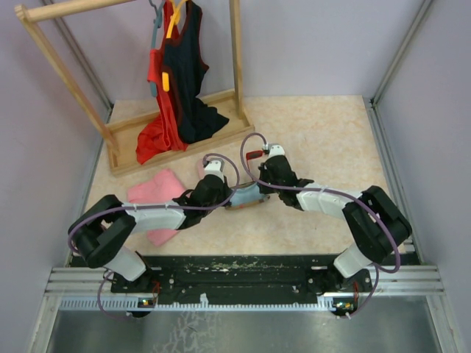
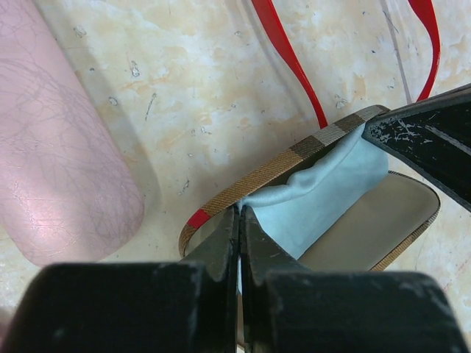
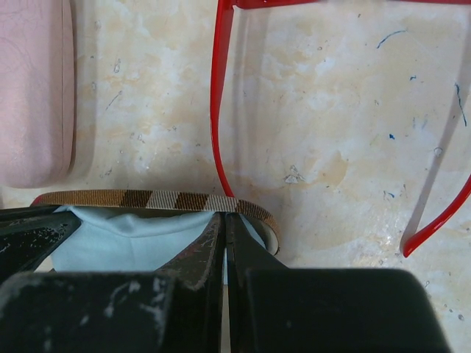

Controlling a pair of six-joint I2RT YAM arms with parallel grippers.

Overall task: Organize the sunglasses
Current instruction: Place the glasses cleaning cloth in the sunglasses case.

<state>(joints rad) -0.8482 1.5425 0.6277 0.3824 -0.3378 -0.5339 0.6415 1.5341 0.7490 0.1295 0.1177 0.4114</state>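
The red-framed sunglasses [image 1: 254, 154] lie open on the table just beyond a brown striped case [image 1: 243, 197]. Their red arms show in the left wrist view [image 2: 294, 66] and the right wrist view [image 3: 218, 110]. The case [image 2: 250, 180] is open with a light blue cloth [image 2: 324, 191] in it. My left gripper [image 2: 241, 212] is shut on one end of the cloth at the case's rim. My right gripper [image 3: 224, 218] is shut on the cloth's [image 3: 125, 235] other end inside the rim [image 3: 147, 198]. The orange-yellow sunglasses are out of view.
A pink case [image 2: 59, 169] lies left of the brown case and also shows in the right wrist view [image 3: 33, 88]. A pink garment [image 1: 154, 193] lies on the table at the left. A wooden clothes rack [image 1: 237, 59] with red and black clothing stands at the back left.
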